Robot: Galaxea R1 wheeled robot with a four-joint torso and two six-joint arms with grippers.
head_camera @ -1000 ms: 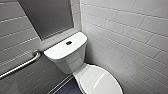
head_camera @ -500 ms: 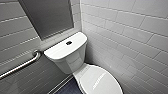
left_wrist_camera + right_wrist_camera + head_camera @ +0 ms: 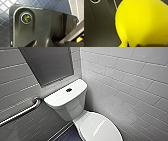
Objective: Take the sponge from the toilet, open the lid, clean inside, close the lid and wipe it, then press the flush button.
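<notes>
The white toilet (image 3: 71,109) stands in the corner in the head view, tank against the back wall. Its oval lid (image 3: 100,128) lies shut over the bowl. The small dark flush button (image 3: 69,90) sits in the middle of the flat tank top. In the right wrist view the bright yellow sponge (image 3: 142,23) looms very close to the camera, bulged and pinched at one end, with my right gripper shut on it. The left wrist view looks past the robot's dark plate to the floor; my left gripper stands open and I see nothing in it.
A metal grab bar (image 3: 22,112) runs along the left wall beside the tank. A dark panel (image 3: 47,64) hangs above the tank. White tiled wall (image 3: 130,84) closes in on the toilet's right. Dark blue tiled floor (image 3: 68,135) lies to the left of the bowl.
</notes>
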